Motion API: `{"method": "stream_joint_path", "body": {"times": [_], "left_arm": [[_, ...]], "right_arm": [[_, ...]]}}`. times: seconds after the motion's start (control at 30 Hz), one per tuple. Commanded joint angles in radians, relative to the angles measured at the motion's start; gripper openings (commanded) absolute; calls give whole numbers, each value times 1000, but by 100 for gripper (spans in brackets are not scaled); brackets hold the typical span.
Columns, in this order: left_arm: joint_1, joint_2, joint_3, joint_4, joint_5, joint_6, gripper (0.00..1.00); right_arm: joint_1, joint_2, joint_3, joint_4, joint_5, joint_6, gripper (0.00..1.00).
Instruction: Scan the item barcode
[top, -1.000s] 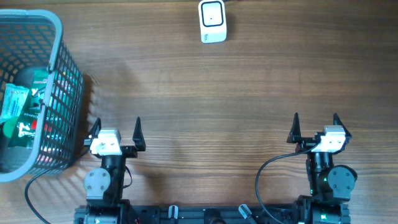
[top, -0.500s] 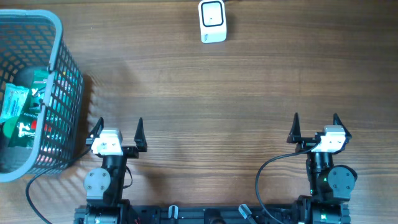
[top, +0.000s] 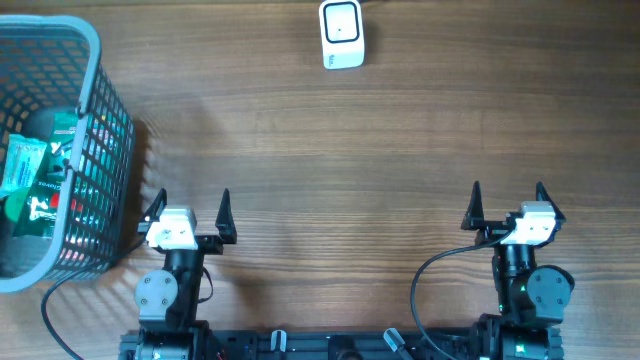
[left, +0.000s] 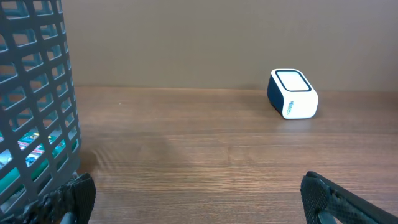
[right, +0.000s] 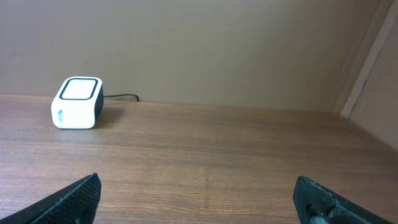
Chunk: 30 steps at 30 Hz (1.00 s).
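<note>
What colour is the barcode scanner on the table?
The scanner is white with a dark blue side; the left wrist view shows it best.

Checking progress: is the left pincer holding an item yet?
No, the left pincer stands open with nothing between its fingers, and the packets lie in the basket.

Mock shop checkout on a wooden table (top: 350, 150): white barcode scanner (top: 342, 34), grey basket (top: 100, 130) of packaged goods (top: 25, 165).
</note>
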Motion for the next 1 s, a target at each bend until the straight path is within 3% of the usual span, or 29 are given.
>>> {"method": "stream_joint_path", "body": {"times": [0.0, 0.27, 0.37, 0.5, 0.6, 0.7, 0.8, 0.87, 0.97], "left_arm": [[-4, -6, -9, 0, 24, -10, 100], [-5, -6, 34, 9, 68, -38, 100], [-5, -6, 92, -40, 71, -102, 100], [-5, -2, 192, -137, 300, -171, 100], [-5, 20, 241, -152, 369, -261, 100], [-5, 100, 383, -232, 374, -294, 100], [-5, 293, 638, -425, 375, -286, 100], [-5, 444, 805, -558, 482, -286, 100], [-4, 548, 827, -584, 498, -298, 100]], "right_arm": [[5, 5, -1, 3, 16, 13, 100], [5, 5, -1, 3, 16, 13, 100], [5, 5, -1, 3, 16, 14, 100], [5, 5, -1, 3, 16, 14, 100], [5, 5, -1, 3, 16, 14, 100], [5, 5, -1, 3, 16, 14, 100], [5, 5, -1, 3, 16, 14, 100], [5, 5, -1, 3, 16, 13, 100], [5, 5, -1, 3, 16, 13, 100]]}}
